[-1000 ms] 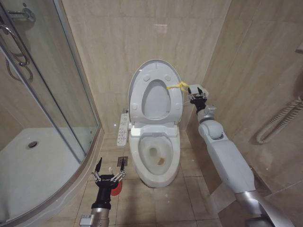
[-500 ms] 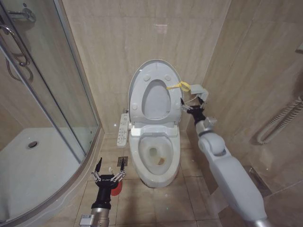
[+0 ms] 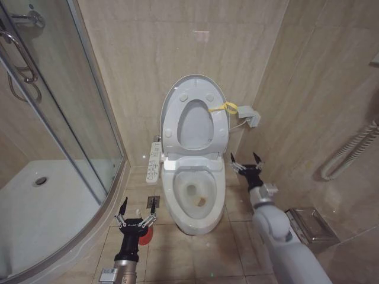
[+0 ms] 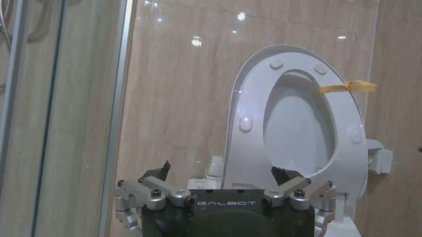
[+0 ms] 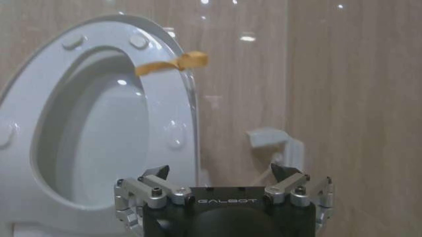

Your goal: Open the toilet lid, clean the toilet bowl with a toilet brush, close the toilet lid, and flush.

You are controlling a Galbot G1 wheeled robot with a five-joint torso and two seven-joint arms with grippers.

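Observation:
The toilet lid (image 3: 195, 125) stands upright against the back wall. The ring seat (image 3: 172, 121) is raised in front of it, and a yellow tag (image 3: 224, 107) hangs at its rim. The toilet bowl (image 3: 195, 198) lies open below, with its button panel (image 3: 153, 163) on the left side. The toilet brush's red holder (image 3: 145, 235) sits on the floor left of the bowl, partly hidden. My left gripper (image 3: 137, 208) hovers open just above the holder. My right gripper (image 3: 247, 161) is open and empty, low beside the bowl's right side. In the wrist views, the left gripper (image 4: 223, 173) and right gripper (image 5: 221, 174) both face the raised lid (image 5: 99, 128).
A glass shower enclosure (image 3: 59, 118) and its tray (image 3: 35, 201) close off the left. A grey wall fitting (image 3: 251, 116) sits right of the lid. A metal box (image 3: 311, 225) is mounted on the right wall, near a coiled hose (image 3: 349, 151).
My right arm has dropped from the yellow tag at the lid's rim to low beside the bowl. The lid stays up. The left arm has not moved.

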